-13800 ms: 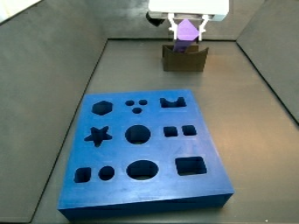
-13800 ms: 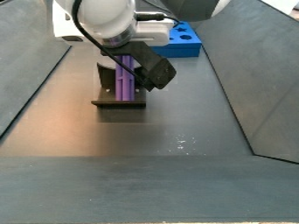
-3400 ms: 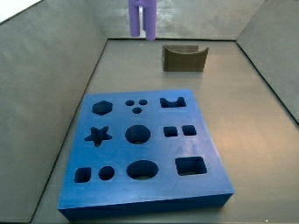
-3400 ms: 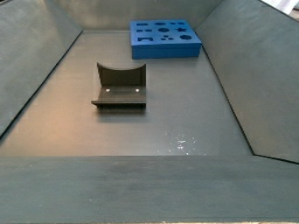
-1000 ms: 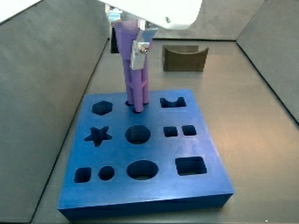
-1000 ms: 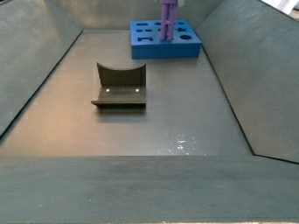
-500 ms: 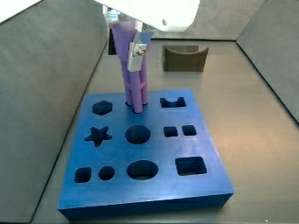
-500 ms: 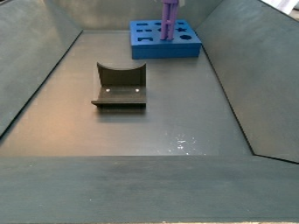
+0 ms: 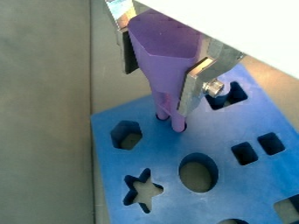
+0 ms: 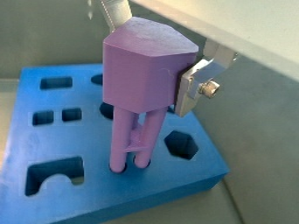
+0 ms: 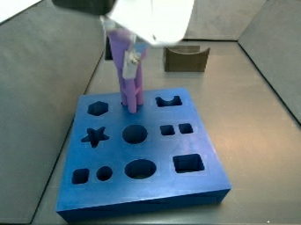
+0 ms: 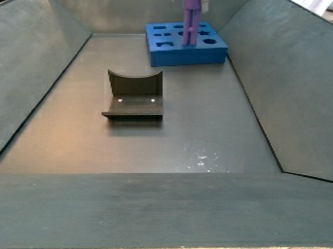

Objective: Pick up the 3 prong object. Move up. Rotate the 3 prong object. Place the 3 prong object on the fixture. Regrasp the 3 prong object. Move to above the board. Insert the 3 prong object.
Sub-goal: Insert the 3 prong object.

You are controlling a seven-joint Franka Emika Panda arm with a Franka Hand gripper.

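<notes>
Count from my station: four things.
I see one claw [image 9: 166, 63], one 3 prong object [image 11: 127, 81], one board [image 11: 141, 180], one fixture [image 12: 132, 95].

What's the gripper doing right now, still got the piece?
Gripper: closed on the 3 prong object, prongs down at the board and its three small holes.

Matte grey table [image 12: 196, 126] lies below the gripper [image 11: 127, 54], which hangs above it, left of centre in a side view. Sloped grey walls [image 12: 33, 88] rise either side of the gripper & behind it. Well apart from the gripper, twd the near end, a small patch of pale specks [image 12: 202, 158] on the table. Soft glare nearby.
</notes>
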